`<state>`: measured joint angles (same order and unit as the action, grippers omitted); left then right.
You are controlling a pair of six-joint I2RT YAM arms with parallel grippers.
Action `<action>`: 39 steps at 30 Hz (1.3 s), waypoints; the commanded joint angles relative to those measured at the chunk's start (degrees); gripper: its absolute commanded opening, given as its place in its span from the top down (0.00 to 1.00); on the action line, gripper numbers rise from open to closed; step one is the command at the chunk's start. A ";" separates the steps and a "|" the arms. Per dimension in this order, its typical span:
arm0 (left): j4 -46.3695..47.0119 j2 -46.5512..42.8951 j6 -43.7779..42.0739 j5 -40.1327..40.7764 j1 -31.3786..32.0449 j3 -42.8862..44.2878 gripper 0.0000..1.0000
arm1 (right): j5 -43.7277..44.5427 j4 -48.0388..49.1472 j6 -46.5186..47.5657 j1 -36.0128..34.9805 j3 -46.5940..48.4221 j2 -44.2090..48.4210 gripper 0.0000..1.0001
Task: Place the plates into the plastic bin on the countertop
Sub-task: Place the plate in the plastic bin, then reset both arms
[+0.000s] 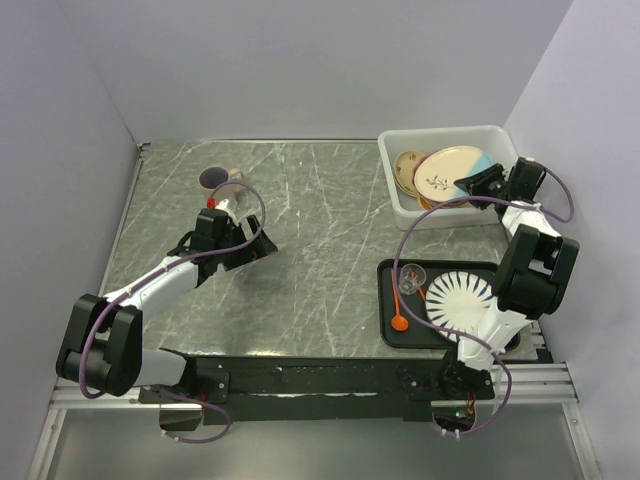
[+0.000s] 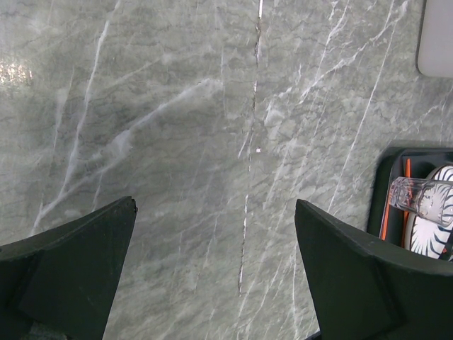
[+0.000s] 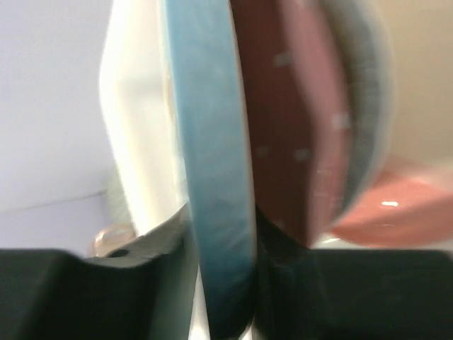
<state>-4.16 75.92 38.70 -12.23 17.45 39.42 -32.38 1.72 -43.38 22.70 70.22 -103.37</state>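
Observation:
The plastic bin point(image 1: 440, 133) stands at the back right of the countertop point(image 1: 320, 230). A small cream plate point(image 1: 407, 168) lies inside it. Over that plate leans a tilted cream floral plate point(image 1: 445, 175) with a blue patch. My right gripper point(image 1: 470, 190) is at this plate's right edge. In the blurred right wrist view the blue rim point(image 3: 212, 142) runs between the fingers of the right gripper point(image 3: 219, 283), which sit close on both sides. A reddish dotted surface point(image 3: 290, 106) shows just right of the rim. My left gripper point(image 1: 245, 250) point(image 2: 216, 227) hangs open over bare countertop.
A black tray point(image 1: 390, 320) at the front right carries a white plate with black stripes point(image 1: 458, 298), a clear glass point(image 1: 410, 277) and an orange utensil point(image 1: 400, 322). A mug point(image 1: 215, 180) stands at the back left. Walls close off three sides.

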 commanded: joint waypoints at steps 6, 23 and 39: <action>1.18 0.72 -0.20 -1.92 0.04 1.54 0.01 | 16.12 -11.03 8.74 -0.55 6.16 2.82 0.41; 0.91 0.19 -0.20 -1.83 0.04 1.36 0.01 | 35.71 -12.17 14.79 -6.95 3.09 18.37 0.00; -2.95 3.26 -1.69 2.12 0.12 6.10 0.01 | 44.69 -15.87 20.52 -19.70 6.08 22.95 0.00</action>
<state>-5.78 77.87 38.28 -12.43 17.45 41.52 10.17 -15.14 -24.34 5.08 76.27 -83.90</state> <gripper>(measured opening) 0.994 0.997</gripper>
